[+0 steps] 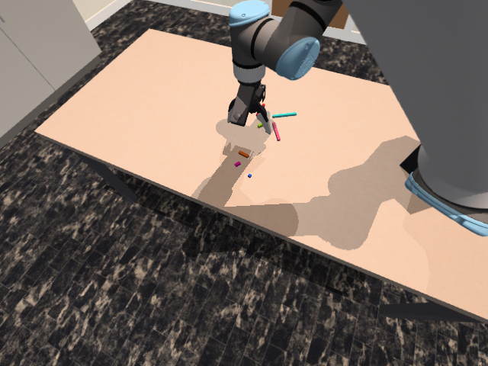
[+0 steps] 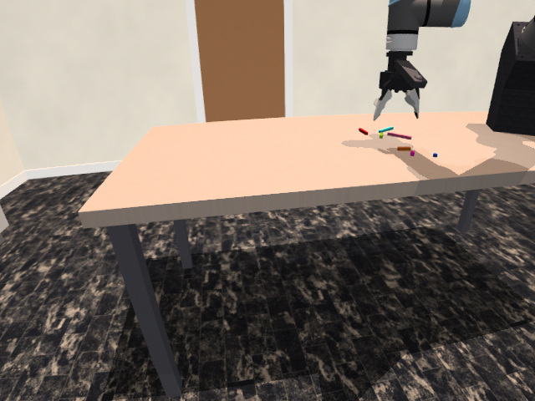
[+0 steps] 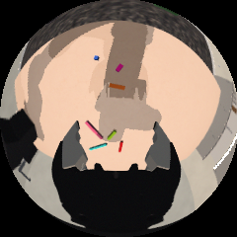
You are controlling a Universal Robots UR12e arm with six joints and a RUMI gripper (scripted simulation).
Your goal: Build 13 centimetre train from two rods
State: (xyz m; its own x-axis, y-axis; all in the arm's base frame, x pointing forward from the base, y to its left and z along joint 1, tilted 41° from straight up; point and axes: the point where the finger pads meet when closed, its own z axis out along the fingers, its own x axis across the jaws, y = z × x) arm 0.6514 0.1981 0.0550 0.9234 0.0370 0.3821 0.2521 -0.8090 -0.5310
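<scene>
My gripper (image 1: 252, 120) hangs open and empty a little above the table, over a cluster of rods. In the wrist view a lime rod (image 3: 112, 134) and a red rod (image 3: 120, 146) lie between the fingers, with a pink rod (image 3: 94, 129) and a turquoise rod (image 3: 98, 146) by the left finger. The top view shows the turquoise rod (image 1: 284, 114), pink rod (image 1: 276, 131) and lime rod (image 1: 260, 125); the red rod is mostly hidden behind the gripper. An orange rod (image 1: 243, 154), a magenta rod (image 1: 237, 163) and a blue rod (image 1: 249, 175) lie apart, nearer the front edge.
The arm's large base (image 1: 445, 118) stands at the table's right side. The table's front edge (image 1: 220, 207) runs close to the blue rod. A white cabinet (image 1: 35, 51) stands off the table's left end.
</scene>
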